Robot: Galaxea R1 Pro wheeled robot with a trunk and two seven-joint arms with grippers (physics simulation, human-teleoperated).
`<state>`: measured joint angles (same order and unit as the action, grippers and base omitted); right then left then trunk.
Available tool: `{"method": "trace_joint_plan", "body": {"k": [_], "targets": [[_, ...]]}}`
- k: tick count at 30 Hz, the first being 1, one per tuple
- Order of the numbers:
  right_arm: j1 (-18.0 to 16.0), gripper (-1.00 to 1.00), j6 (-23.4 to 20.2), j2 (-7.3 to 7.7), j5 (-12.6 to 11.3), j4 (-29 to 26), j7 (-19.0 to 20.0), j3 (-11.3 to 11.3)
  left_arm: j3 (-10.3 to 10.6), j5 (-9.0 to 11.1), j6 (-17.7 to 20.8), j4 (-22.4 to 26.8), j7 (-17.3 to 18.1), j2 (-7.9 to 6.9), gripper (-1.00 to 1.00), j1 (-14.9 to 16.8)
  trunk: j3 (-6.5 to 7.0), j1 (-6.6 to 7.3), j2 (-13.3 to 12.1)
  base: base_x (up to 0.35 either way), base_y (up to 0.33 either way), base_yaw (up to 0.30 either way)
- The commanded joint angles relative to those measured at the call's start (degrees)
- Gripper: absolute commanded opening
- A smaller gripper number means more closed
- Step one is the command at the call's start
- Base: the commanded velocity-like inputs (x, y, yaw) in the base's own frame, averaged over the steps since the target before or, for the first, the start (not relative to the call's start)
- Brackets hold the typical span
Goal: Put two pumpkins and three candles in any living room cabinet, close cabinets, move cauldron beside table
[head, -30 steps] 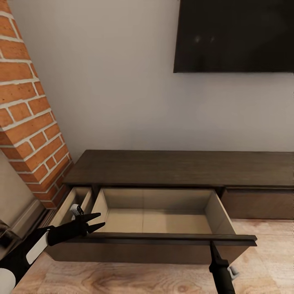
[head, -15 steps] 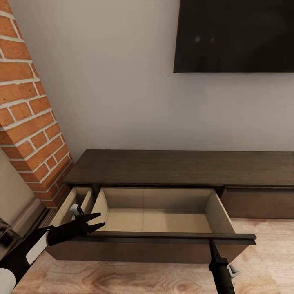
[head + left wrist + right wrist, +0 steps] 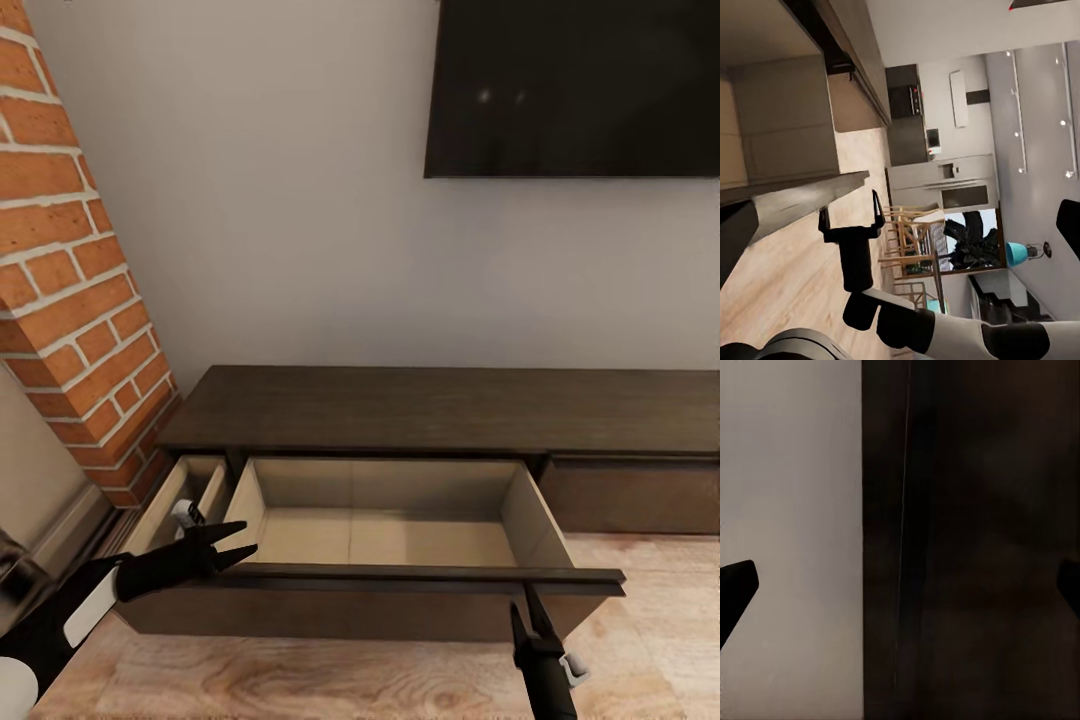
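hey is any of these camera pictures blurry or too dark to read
Head view: evenly lit and sharp, faint glints on the TV. Right wrist view: very close to the drawer front, dark and featureless. Left wrist view: clear, bright ceiling spots far off.

Right gripper (image 3: 530,610), black and two-fingered, now sits right at the top edge of the dark-brown wood-grain drawer front (image 3: 400,578) of the long low cabinet (image 3: 440,410), its fingers parted; the open drawer stands slightly further in.
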<state>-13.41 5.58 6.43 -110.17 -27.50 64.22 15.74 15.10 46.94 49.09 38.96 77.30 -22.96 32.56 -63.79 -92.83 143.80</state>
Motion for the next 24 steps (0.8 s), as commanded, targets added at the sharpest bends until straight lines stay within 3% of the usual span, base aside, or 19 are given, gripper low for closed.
{"method": "trace_joint_plan", "body": {"k": [1,13,24], "targets": [[0.0,1.0,0.6,0.07,-0.4,0.0,0.1,0.5,0.3,0.3,0.6,0.0,0.1,-0.06,1.0,0.0,-0.05,0.03,0.0,-0.195,0.0,0.0],[-0.1,1.0,0.1,0.14,-0.4,-0.1,-0.3,0.5,0.2,0.3,0.6,0.0,0.1,-0.06,1.0,0.0,-0.05,0.03,0.0,-0.273,0.0,0.0],[-0.1,1.0,-7.8,0.16,-0.4,-0.1,-0.5,0.6,0.1,0.3,0.7,0.0,0.2,-0.09,1.0,0.0,-0.05,0.03,0.0,-0.205,0.0,0.0]]}}
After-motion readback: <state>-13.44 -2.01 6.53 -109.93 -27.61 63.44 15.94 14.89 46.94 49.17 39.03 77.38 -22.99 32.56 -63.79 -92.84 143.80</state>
